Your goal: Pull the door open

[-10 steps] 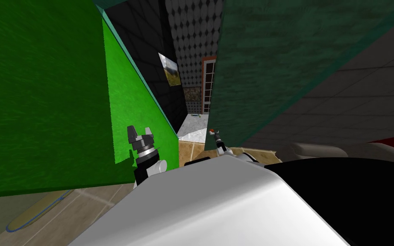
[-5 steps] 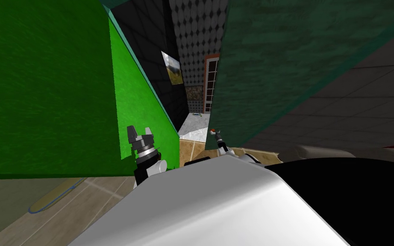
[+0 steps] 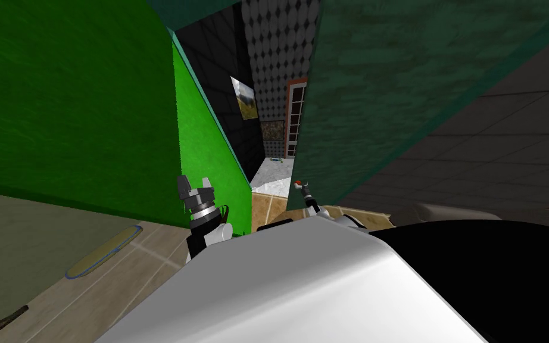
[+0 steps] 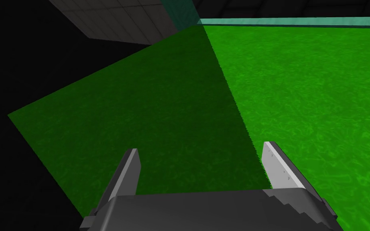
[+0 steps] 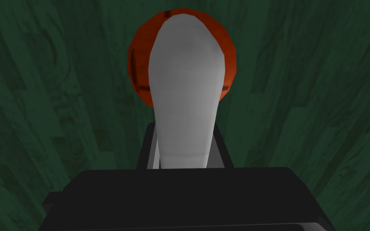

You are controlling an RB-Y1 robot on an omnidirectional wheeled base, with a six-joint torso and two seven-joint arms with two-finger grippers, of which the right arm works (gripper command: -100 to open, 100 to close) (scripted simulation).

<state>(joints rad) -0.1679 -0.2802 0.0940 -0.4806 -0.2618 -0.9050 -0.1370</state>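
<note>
My right pincer [image 5: 185, 127] is clamping the pale grey handle [image 5: 186, 80]. Its two fingers [image 5: 151, 147] are pressing the handle's sides near the end that is pointing at me. The handle is standing out from a round orange-red plate [image 5: 229, 52], which is lying flat against the dark green door [image 5: 308, 100]. From the head camera I am seeing that grip sitting at the door's free edge, low on the panel. A narrow gap [image 3: 270, 137] is showing just left of that edge. Through the gap, beyond the door, I am looking at a dark tiled wall carrying a framed picture [image 3: 245, 98], a wall with a diamond pattern, and a glazed panel in a red-brown frame [image 3: 294, 119] that the door's edge is partly hiding. A strip of white floor [image 3: 273, 175] is lying under them, and tan tiles [image 3: 267, 208] are lying at the door's foot. Across the gap from the door a bright green wall [image 3: 208, 149] is rising. My left pincer [image 4: 200, 147] is hovering in front of it with its fingers spread apart and nothing between them, well apart from the door. Half of the wall ahead of it is lying in shadow. Farther left of the door, an olive oval mat with a blue rim [image 3: 103, 253] is lying on the pale floor tiles.
</note>
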